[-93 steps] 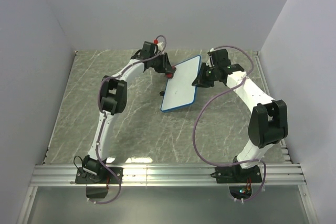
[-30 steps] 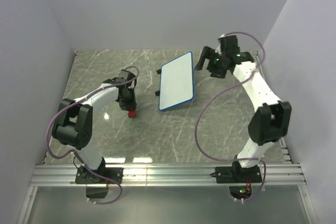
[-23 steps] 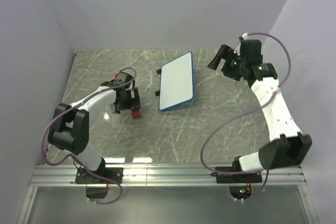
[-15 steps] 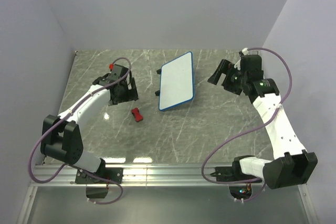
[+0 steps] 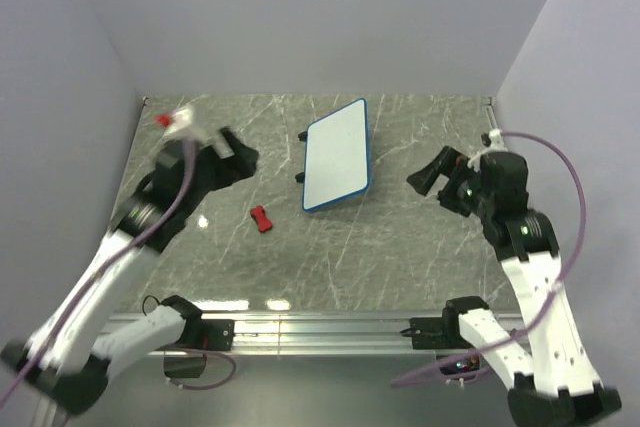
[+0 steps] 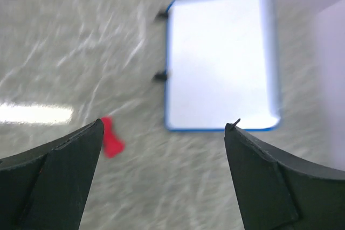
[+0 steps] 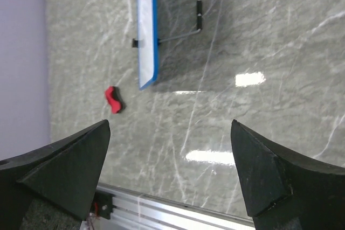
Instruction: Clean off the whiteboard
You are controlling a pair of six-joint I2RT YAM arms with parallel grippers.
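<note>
Lying toward the far edge of the tabletop [image 5: 400,247], about midway between its left and right edges, the whiteboard [image 5: 338,155] is seen with its long axis run near to far, the far end leaned slightly toward the right edge, and two small black feet on its left long side. Its blue-framed face is shown plain white, and a small red block [image 5: 261,218] is found near its near-left corner, apart from it. The left claw [image 6: 165,126] and the right claw [image 7: 170,125] are both spread wide with nothing gripped, well apart from the board.
</note>
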